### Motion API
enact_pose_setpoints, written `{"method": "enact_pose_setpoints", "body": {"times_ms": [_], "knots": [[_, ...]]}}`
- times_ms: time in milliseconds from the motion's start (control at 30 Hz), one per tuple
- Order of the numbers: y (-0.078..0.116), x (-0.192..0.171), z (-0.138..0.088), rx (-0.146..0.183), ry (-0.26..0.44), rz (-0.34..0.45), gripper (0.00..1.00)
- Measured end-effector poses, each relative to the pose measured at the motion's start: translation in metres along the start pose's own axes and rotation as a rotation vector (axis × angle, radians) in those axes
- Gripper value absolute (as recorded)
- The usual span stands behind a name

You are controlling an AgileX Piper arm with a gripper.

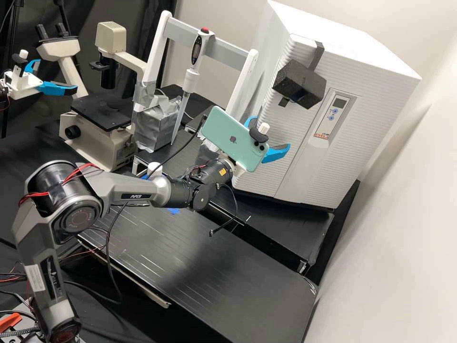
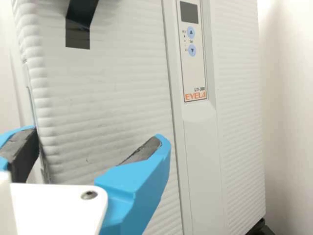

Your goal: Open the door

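Pale wall (image 1: 409, 190) closes off the right of the room and dark drapes (image 1: 140, 19) the left, with a black bench (image 1: 190, 267) between. From the high view, I see a white cabinet (image 1: 362, 114) standing toward the bench's far right corner, its ridged door (image 1: 285, 124) on the left part of the front, just beside the control panel (image 1: 331, 114). Whether the door is fully shut, I can't tell from where I stand. A dark block (image 1: 297, 83) is strapped high on it. The gripper (image 1: 271, 132) is at the door's lower part, its blue fingers spread apart, below the block, and a mint-green phone (image 1: 233, 138) is mounted slantwise across its base. Off to the left are a microscope (image 1: 102, 113), a white frame (image 1: 162, 52), an upright pipette (image 1: 190, 78) and a box (image 1: 154, 124) wrapped in silver tape. Over in the wrist view, the gap between the fingers looks wide; one finger lies in front of the door's ridged face, the other overlaps its outer edge, and I can't tell whether either touches. Dark tape (image 2: 78, 32) runs down onto the door's face.
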Motion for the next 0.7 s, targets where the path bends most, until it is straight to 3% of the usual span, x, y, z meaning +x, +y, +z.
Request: {"method": "enact_pose_setpoints", "body": {"times_ms": [267,700], "knots": [[0.0002,0.0000,-0.0002,-0.007,0.002,0.002,0.00],[-0.0020,0.0000,-0.0014,-0.047,0.012,-0.009,0.00]]}}
